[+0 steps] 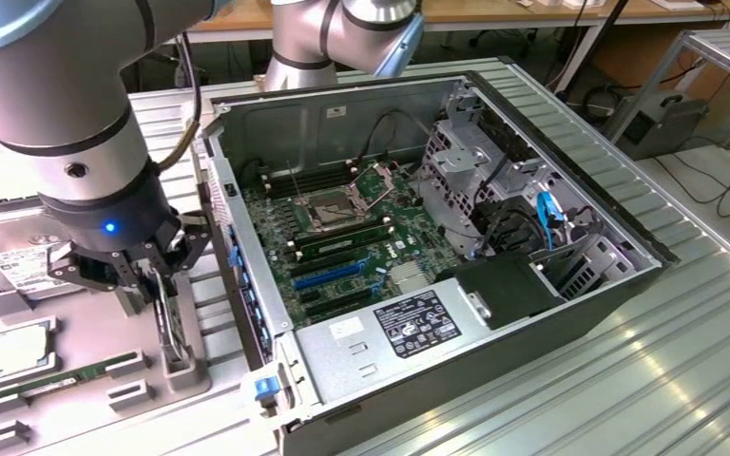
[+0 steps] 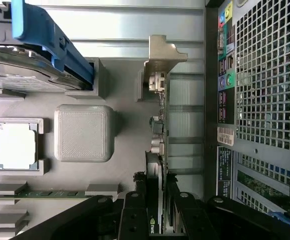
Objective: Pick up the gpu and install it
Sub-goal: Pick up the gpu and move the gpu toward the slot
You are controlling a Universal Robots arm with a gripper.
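Where the gripper [image 2: 155, 202] reaches down, its jaws sit close on either side of the gpu [image 2: 157, 135], seemingly clamped on it, though the contact is hard to confirm. The card stands on edge in the grey tray [image 2: 127, 130], just beside the open computer case [image 1: 339, 114].

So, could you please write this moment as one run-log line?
step: pick up | gripper: shut on gpu | gpu: upright on edge in grey holder, outside open computer case | install: not yet done
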